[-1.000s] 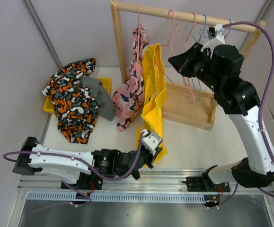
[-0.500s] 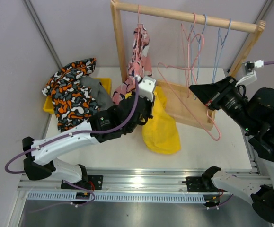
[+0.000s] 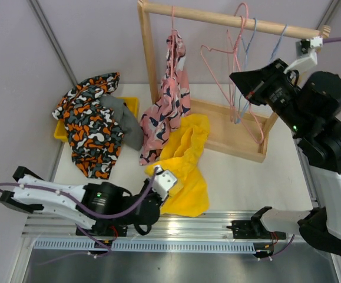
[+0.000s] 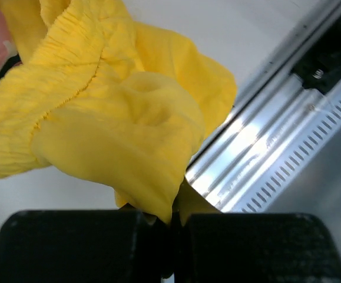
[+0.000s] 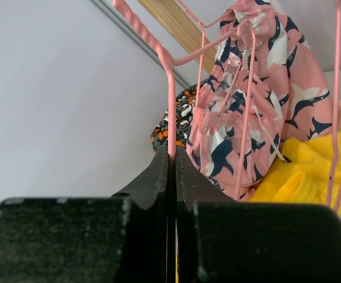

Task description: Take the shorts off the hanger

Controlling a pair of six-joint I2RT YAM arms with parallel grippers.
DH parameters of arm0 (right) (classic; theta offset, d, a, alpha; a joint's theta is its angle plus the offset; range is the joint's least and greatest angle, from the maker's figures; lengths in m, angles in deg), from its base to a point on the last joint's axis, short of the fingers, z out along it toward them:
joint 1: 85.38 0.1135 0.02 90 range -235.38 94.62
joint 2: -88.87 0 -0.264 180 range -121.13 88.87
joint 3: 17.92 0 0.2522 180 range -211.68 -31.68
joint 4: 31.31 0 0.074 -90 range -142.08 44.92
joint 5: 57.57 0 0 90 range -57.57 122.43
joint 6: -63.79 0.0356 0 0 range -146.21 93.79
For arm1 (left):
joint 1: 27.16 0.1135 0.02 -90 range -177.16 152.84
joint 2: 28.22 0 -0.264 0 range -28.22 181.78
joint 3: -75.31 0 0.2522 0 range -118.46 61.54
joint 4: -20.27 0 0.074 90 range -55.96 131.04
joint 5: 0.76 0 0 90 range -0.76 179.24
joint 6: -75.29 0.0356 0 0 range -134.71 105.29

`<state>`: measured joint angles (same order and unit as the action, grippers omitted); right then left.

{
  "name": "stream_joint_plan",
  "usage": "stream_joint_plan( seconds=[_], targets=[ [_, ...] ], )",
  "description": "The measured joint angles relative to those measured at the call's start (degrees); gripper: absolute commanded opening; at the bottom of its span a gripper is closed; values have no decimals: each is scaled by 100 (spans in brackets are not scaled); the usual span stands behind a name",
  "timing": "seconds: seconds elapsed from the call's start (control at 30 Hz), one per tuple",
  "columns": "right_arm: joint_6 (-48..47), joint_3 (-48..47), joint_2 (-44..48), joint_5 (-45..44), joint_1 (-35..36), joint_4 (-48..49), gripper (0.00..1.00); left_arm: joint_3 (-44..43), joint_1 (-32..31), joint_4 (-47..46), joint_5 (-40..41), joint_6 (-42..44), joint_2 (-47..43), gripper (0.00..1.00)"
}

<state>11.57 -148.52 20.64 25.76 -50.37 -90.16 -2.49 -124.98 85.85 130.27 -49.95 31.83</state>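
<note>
Rail (image 3: 176, 221) first, at the near table edge. Just behind it my left gripper (image 4: 173, 219) sits low, jaws clamped on a fold of the yellow shorts (image 3: 188, 171). The rest of the cloth is slumped on the table (image 3: 247, 177), off any hanger. I judge the pinch at the edge is there so the pair can be dragged clear of the rack.

Further back on the left, the camouflage shorts (image 3: 90, 127) and the grey shorts (image 3: 129, 124) lie heaped over a yellow bin (image 3: 132, 105), which reads as the drop spot for freed pairs. Beyond the yellow cloth, the pink shark-print shorts (image 3: 167, 106) hang from the wooden rack (image 3: 217, 19), the one pair I can see not yet taken down.

Farthest, high on the right, my right gripper (image 5: 171, 154) is pressed shut on the wire of an empty pink hanger (image 5: 171, 88), beside the other bare hangers (image 3: 250, 35). I cannot tell whether its hook sits on the bar. As I read it, the hanger is held up so the wire stays out of the clothes below.
</note>
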Motion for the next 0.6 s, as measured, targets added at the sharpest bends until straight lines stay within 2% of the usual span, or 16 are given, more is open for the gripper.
stream_joint_plan(
  seconds=[0.1, 0.2, 0.3, 0.4, 0.6],
  targets=[
    [-63, -72, -350, 4, -59, 83, 0, -299, -332, 883, 354, -765, -247, 0],
    [-101, -52, -632, 20, -107, 98, 0, -918, -315, 1790, 855, -1462, -151, 0],
    [-144, -22, -776, 68, -170, 125, 0, -1613, -111, 2166, 1224, -1611, -149, 0],
    [-168, -22, -866, 142, -286, 192, 0, -2020, 507, 2221, 1451, -1215, -431, 0],
    [-186, -22, -1012, 321, -699, 374, 0, -2061, 2621, 1333, 1340, 704, -1639, 0]
  ],
)
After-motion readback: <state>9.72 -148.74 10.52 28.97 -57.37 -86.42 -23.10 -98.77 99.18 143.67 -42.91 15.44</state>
